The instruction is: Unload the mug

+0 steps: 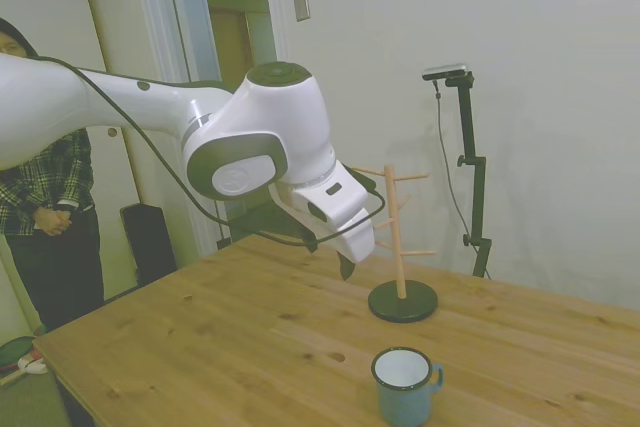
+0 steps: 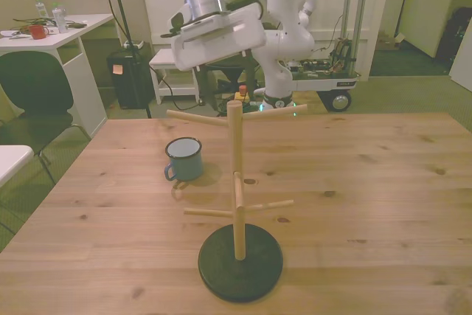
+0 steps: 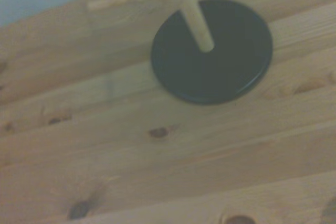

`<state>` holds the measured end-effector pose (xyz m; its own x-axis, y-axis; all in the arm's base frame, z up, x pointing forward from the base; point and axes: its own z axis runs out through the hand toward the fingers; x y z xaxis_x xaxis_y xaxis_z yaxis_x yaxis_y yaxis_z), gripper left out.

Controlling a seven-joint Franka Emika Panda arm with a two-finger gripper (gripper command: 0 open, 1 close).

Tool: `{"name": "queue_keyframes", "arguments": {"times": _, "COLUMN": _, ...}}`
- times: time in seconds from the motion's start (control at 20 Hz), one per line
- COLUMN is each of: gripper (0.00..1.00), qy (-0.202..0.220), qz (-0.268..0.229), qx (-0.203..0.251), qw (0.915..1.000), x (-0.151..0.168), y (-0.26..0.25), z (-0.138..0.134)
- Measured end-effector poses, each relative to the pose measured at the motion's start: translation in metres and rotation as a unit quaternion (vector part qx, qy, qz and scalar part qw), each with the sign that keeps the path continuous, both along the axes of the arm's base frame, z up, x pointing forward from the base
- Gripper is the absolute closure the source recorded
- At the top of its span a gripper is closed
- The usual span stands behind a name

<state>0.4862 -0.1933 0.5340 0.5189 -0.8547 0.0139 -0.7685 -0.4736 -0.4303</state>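
Observation:
The mug (image 1: 405,384) (image 2: 184,158) is small, blue enamel with a white inside, and stands upright on the wooden table (image 1: 220,347), apart from everything else. Its handle points toward the front view's left. My gripper (image 1: 342,261) (image 2: 218,37) hangs above the table beside the mug tree (image 1: 398,247) (image 2: 237,182), away from the mug, and holds nothing. The tree is a wooden post with several bare pegs on a round black base (image 3: 212,51). The mug does not show in the wrist view.
A person (image 1: 45,217) in a checked shirt stands past the table's end at the left of the side view. A white desk (image 2: 51,38), a dark chair (image 2: 33,94) and rig equipment stand behind the table in the front view.

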Motion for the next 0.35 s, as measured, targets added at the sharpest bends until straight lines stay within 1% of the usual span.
{"name": "queue_keyframes", "arguments": {"times": 0.05, "gripper": 0.00, "qy": 0.013, "qz": 0.009, "qx": -0.009, "qw": 0.9998, "x": 0.002, "y": 0.008, "z": 0.001}}
{"name": "queue_keyframes", "arguments": {"times": 0.15, "gripper": 0.00, "qy": 0.033, "qz": 0.014, "qx": -0.040, "qw": 0.9985, "x": 0.005, "y": 0.019, "z": 0.002}}
{"name": "queue_keyframes", "arguments": {"times": 0.25, "gripper": 0.00, "qy": 0.048, "qz": 0.015, "qx": -0.071, "qw": 0.9962, "x": 0.008, "y": 0.031, "z": 0.002}}
{"name": "queue_keyframes", "arguments": {"times": 0.35, "gripper": 0.00, "qy": 0.058, "qz": 0.018, "qx": -0.087, "qw": 0.9943, "x": 0.011, "y": 0.045, "z": -0.002}}
